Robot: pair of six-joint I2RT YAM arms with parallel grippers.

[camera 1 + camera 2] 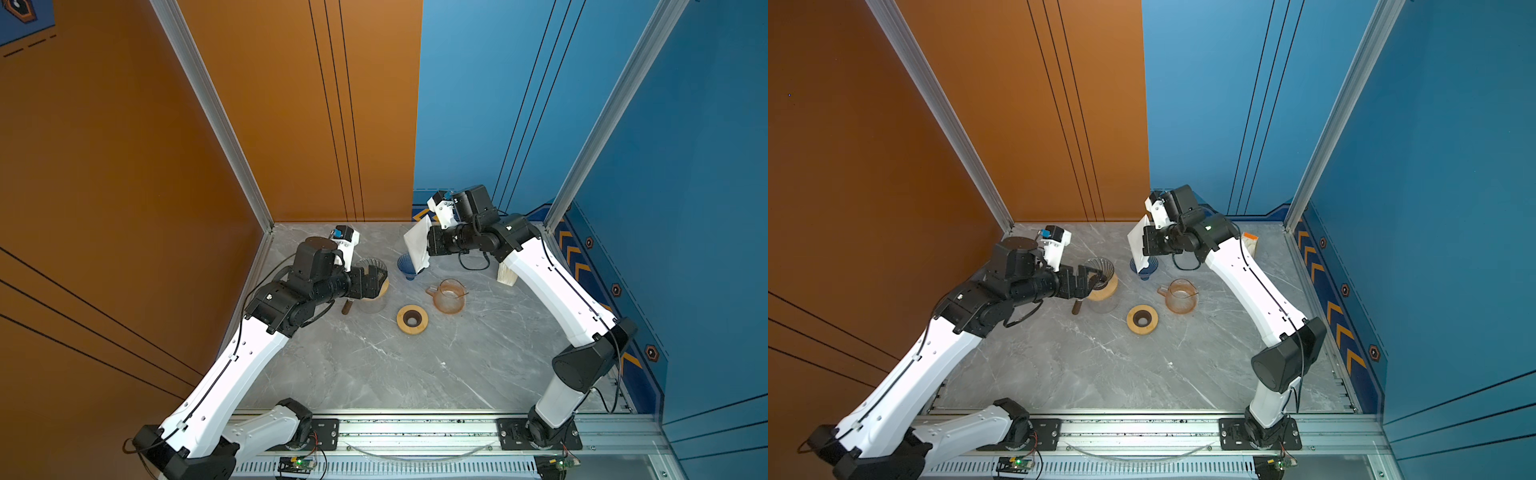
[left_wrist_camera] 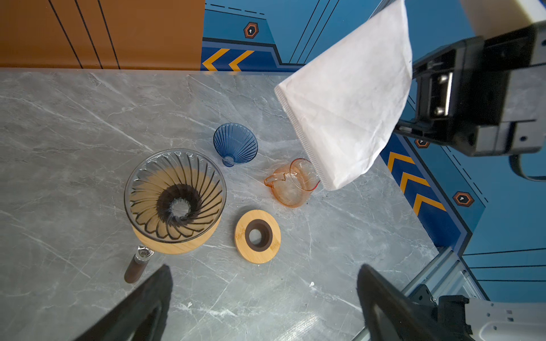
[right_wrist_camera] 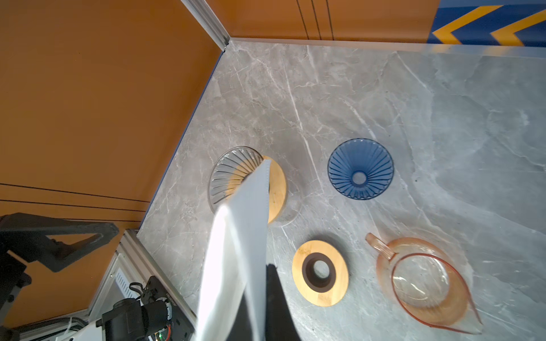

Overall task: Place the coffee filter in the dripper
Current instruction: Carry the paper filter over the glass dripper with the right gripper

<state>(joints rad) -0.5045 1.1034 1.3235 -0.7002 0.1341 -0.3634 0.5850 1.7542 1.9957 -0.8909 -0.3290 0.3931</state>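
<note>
Coffee filter (image 3: 236,251) pinched between right fingers (image 3: 276,298), hanging above table (image 1: 374,365)

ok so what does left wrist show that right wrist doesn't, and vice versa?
Left wrist only: the right gripper seen from outside, shut on the filter at its edge, and the dark handle sticking out by the clear dripper.
Right wrist only: the frame's corner post and a green-lit board.
Both: the held filter, and on the table the clear dripper on its wooden base, the blue dripper, the orange jug and the loose wooden ring.
</note>
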